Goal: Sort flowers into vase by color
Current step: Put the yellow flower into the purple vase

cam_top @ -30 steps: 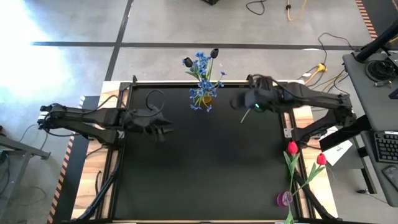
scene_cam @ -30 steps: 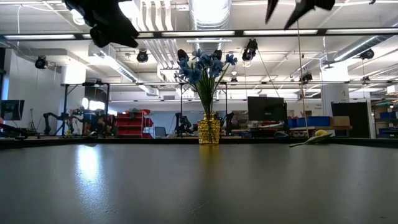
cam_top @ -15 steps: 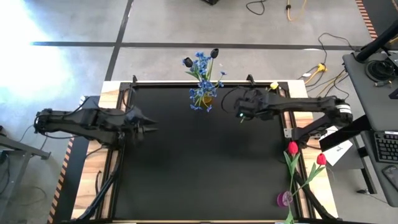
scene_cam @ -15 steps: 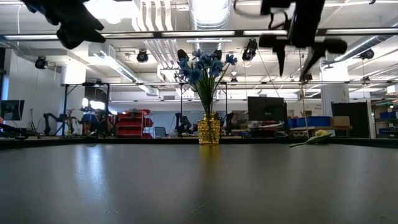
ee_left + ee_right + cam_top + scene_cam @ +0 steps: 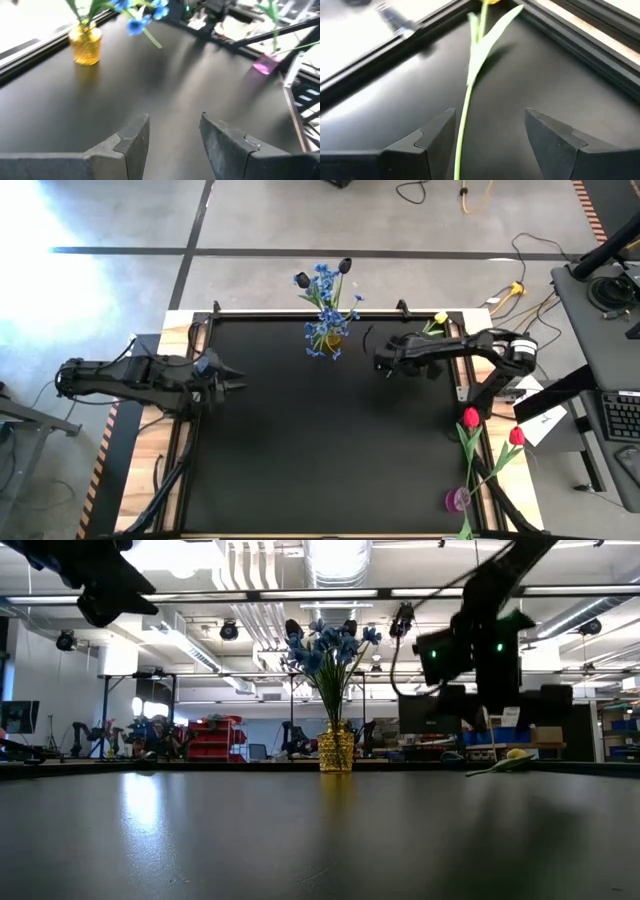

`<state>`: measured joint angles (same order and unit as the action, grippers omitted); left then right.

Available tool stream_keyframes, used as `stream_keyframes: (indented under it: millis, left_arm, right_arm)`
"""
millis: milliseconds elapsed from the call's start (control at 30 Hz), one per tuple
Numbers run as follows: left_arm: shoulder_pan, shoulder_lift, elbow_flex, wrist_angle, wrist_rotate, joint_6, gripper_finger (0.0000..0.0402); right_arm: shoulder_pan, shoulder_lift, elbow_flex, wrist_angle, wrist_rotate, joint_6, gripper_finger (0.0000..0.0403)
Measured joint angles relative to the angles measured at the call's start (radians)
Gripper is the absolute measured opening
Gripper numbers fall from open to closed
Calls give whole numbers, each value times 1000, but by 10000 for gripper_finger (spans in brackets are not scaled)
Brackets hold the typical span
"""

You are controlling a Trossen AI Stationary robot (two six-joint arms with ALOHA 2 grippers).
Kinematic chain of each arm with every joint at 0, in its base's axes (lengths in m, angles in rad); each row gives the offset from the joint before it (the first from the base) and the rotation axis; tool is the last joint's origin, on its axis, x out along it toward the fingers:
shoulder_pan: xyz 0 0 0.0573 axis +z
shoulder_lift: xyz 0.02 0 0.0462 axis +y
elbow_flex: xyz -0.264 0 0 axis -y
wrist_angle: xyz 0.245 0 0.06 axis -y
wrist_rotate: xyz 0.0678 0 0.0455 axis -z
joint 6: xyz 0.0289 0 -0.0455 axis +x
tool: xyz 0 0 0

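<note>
A gold vase (image 5: pixel 328 337) (image 5: pixel 336 750) stands near the table's far edge and holds blue sprigs (image 5: pixel 325 650) and two near-black tulips (image 5: pixel 344 265). A yellow tulip (image 5: pixel 440 318) (image 5: pixel 513 754) lies flat at the far right corner. In the right wrist view its green stem (image 5: pixel 472 70) runs between the fingers of my open right gripper (image 5: pixel 490 114) (image 5: pixel 385 363), which hovers over it without touching. My left gripper (image 5: pixel 238 383) (image 5: pixel 174 119) is open and waits above the table's left side. Two red tulips (image 5: pixel 470 418) stand in a purple vase (image 5: pixel 457 500).
The purple vase (image 5: pixel 265 64) with the red tulips sits at the right near corner, on the black mat. A raised black frame (image 5: pixel 300 313) borders the mat. Cables and a desk with a keyboard (image 5: pixel 620 415) lie to the right.
My right gripper has come down from high over the table and toward the near side, tipping downward over the yellow tulip's stem, its arm folding. My left gripper has drawn back toward the table's left edge. The flowers and vases have stayed where they were.
</note>
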<state>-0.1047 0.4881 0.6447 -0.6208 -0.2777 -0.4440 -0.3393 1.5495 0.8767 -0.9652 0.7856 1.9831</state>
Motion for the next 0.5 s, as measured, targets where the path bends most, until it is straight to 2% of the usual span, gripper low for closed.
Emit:
stream_keyframes:
  millis: [100,300,500]
  left_arm:
    - [0,-3,10,-41,-33,-23,164]
    - [5,0,15,-53,-100,-84,164]
    - [26,20,15,-53,-156,-128,164]
  right_arm:
    - [-105,3,-50,132,-5,-61,226]
    - [-305,10,-120,509,-56,-409,226]
    - [-432,71,-114,530,-114,-457,226]
